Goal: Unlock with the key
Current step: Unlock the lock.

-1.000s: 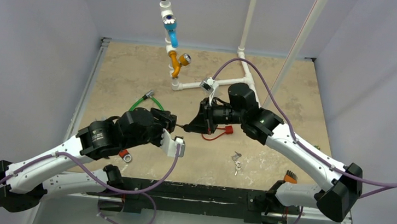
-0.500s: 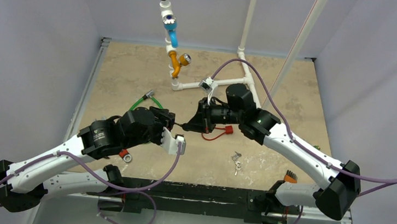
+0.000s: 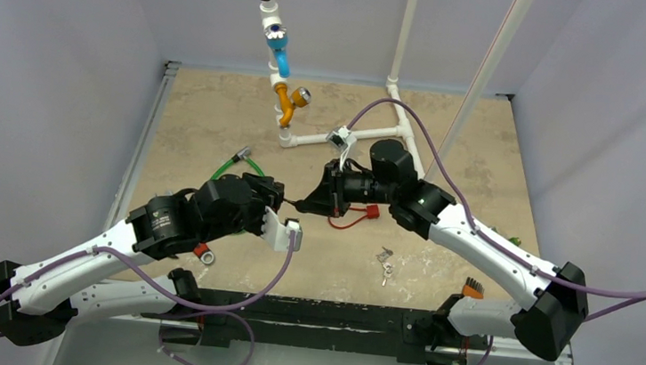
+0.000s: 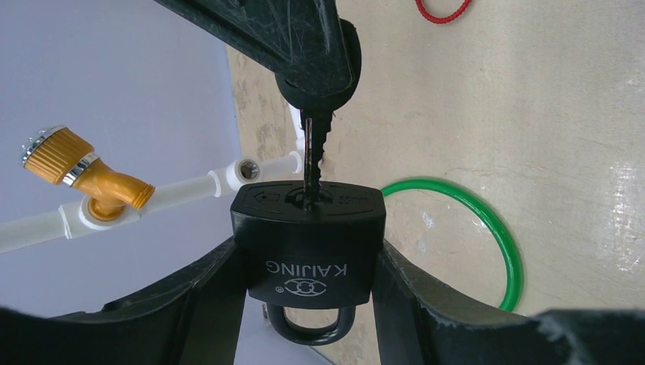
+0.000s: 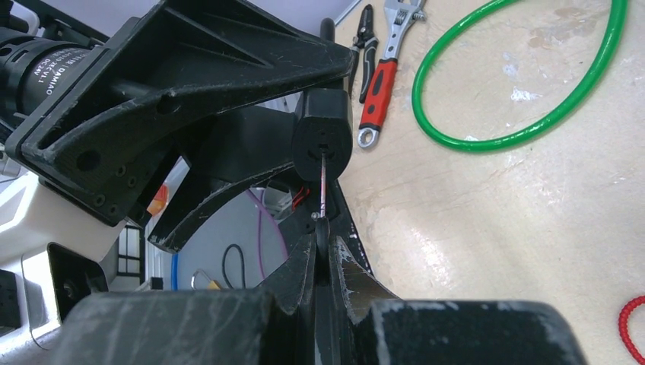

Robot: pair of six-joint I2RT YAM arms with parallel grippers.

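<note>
A black padlock (image 4: 308, 243) marked KAIJING is clamped between the fingers of my left gripper (image 4: 308, 255), keyway up and shackle pointing back at the wrist. The key (image 4: 313, 152) has a black head and a metal blade. Its blade sits in the keyway. My right gripper (image 5: 323, 243) is shut on the key's head, in line with the padlock (image 5: 323, 141). In the top view the two grippers meet tip to tip above the table's middle, left gripper (image 3: 275, 198) facing right gripper (image 3: 310, 205).
A green cable loop (image 3: 240, 170) lies left of the grippers and a red cable lock (image 3: 356, 217) just right of them. Loose keys (image 3: 385, 260) lie near the front. A white pipe frame (image 3: 324, 136) with a brass valve (image 3: 290, 101) stands behind. A red-handled wrench (image 5: 378, 91) lies by the left arm.
The right arm has shifted slightly to the left, toward the padlock. Both grips are unchanged.
</note>
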